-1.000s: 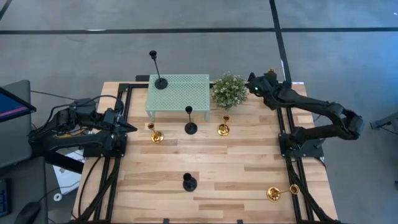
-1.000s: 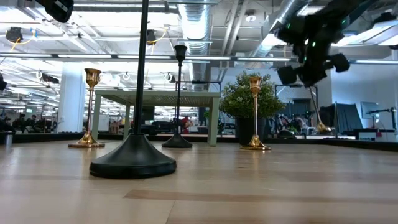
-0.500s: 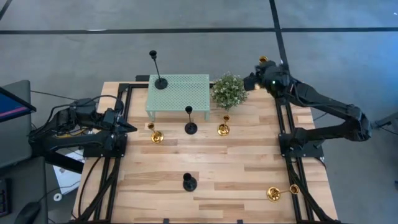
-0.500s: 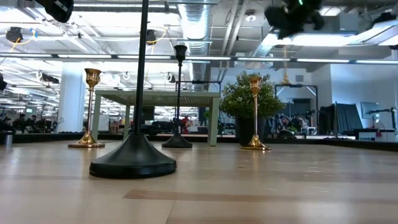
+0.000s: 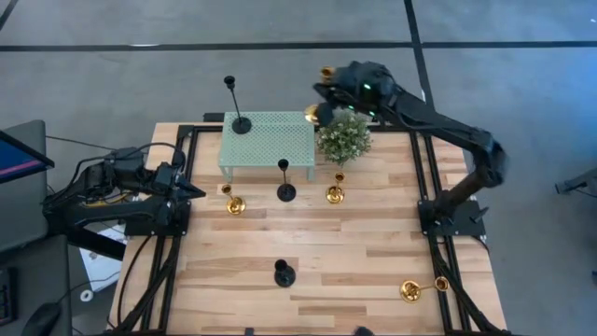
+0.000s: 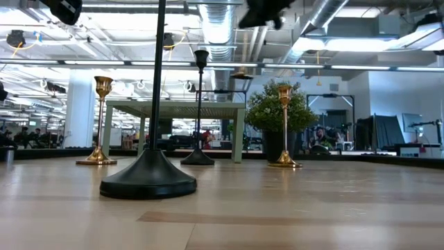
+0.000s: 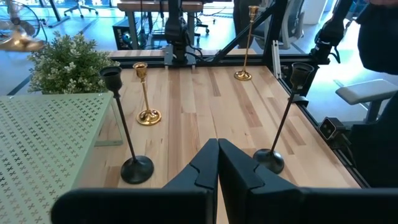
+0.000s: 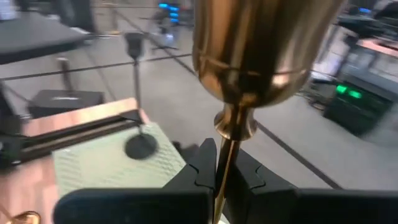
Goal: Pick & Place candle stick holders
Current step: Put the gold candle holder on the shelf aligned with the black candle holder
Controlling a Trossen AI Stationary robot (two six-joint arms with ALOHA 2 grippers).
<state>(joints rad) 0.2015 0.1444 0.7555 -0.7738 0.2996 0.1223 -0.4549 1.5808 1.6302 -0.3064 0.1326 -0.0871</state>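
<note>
Right pincer (image 5: 328,93) holds a gold holder (image 5: 320,101) aloft by the plant (image 5: 344,136).
Its fingers pinch the stem (image 8: 222,163) tight; the cup (image 8: 261,43) tilts away from the pincer, the long axis leaning, the base half hidden beside the plant, over the corner of the mint table (image 5: 268,140). In the low view it is hard to make out. Left pincer (image 5: 191,190), closed and empty, waits well left of the plant.

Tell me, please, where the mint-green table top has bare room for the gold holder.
The mint-green mesh table is bare across its middle and right; only a black candle holder stands at its far-left corner. The right gripper carries the gold candle holder above the crowded edge beside the potted plant.
</note>
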